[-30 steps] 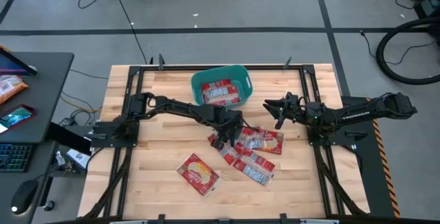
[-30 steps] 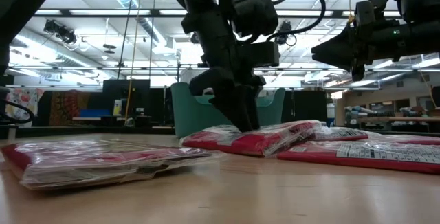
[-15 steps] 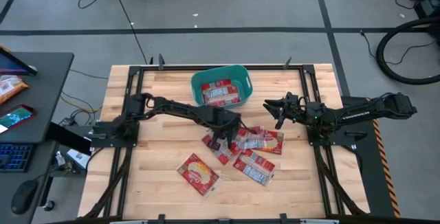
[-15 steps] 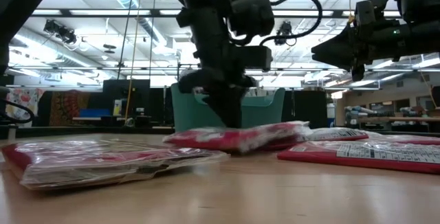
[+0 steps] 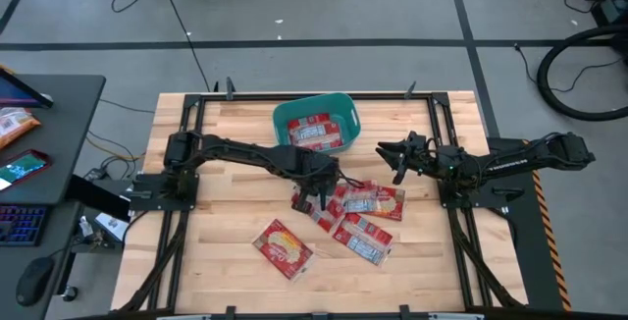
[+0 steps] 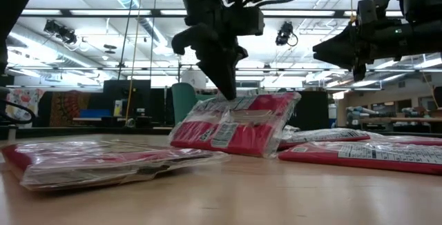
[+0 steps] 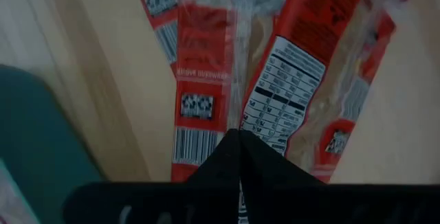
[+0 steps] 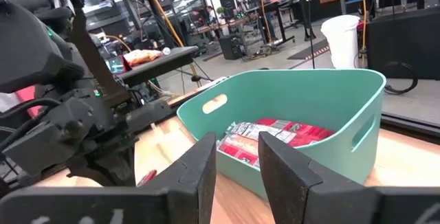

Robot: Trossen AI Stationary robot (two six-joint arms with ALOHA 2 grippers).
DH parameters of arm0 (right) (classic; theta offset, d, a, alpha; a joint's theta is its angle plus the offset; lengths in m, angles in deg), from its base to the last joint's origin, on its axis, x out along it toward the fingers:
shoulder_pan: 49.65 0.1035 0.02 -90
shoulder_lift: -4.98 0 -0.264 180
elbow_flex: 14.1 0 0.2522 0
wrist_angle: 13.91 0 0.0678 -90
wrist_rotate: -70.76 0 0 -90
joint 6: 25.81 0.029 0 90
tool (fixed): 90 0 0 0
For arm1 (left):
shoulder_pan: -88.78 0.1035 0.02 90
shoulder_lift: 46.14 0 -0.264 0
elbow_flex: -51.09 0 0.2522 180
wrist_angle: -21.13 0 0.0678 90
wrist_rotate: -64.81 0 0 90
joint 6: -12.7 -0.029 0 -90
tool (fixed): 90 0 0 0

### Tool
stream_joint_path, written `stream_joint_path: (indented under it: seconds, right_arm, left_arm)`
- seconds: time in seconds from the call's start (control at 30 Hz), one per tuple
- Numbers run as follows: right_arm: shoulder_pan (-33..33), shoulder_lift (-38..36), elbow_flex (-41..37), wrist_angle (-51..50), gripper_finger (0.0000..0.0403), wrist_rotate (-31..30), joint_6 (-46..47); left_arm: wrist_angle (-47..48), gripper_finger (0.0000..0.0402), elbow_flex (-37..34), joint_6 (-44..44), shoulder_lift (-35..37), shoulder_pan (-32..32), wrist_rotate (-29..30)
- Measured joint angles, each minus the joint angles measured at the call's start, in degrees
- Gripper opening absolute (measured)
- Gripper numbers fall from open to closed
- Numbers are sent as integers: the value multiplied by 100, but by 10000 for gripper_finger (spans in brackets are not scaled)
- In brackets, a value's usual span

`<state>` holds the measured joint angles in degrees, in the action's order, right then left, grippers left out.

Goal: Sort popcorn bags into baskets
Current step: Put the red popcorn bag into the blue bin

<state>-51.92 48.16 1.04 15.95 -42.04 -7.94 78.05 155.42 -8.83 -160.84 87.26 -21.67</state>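
The left claw [image 6: 224, 90] is clamped on a popcorn bag [image 6: 235, 123] — one edge lifted off the desk [image 6: 228, 190]; the right claw's [image 5: 385, 150] fingers stand apart.

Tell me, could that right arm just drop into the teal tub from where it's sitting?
Probably yes. The right gripper hangs open just beside the teal tub, whose open top faces it with nothing between. The left gripper is busy lower down, lifting a popcorn bag.

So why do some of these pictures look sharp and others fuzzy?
In the left wrist view the held popcorn bag sits so close to the lens that its print blurs. The low view looks into bright ceiling strip lights, so the left tool shows as a dark silhouette. In the right wrist view the right tool is soft up close, while the teal basket is crisp.
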Motion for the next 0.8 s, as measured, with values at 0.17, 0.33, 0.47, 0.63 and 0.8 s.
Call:
stream_joint_path:
  seconds: [0.17,0.33,0.47,0.63,0.8]
  right_arm:
    - [0,4,0,18,115,0,0]
    - [-2,4,0,39,115,0,0]
    - [0,1,0,43,115,0,0]
    - [0,1,0,34,115,0,0]
    - [-2,4,0,47,115,0,0]
  left_arm:
    - [37,1,0,115,102,-4,80]
    - [166,1,9,165,277,-4,95]
    - [234,1,12,168,487,1,126]
    - [212,1,17,325,776,46,139]
    - [243,1,17,442,1063,86,143]
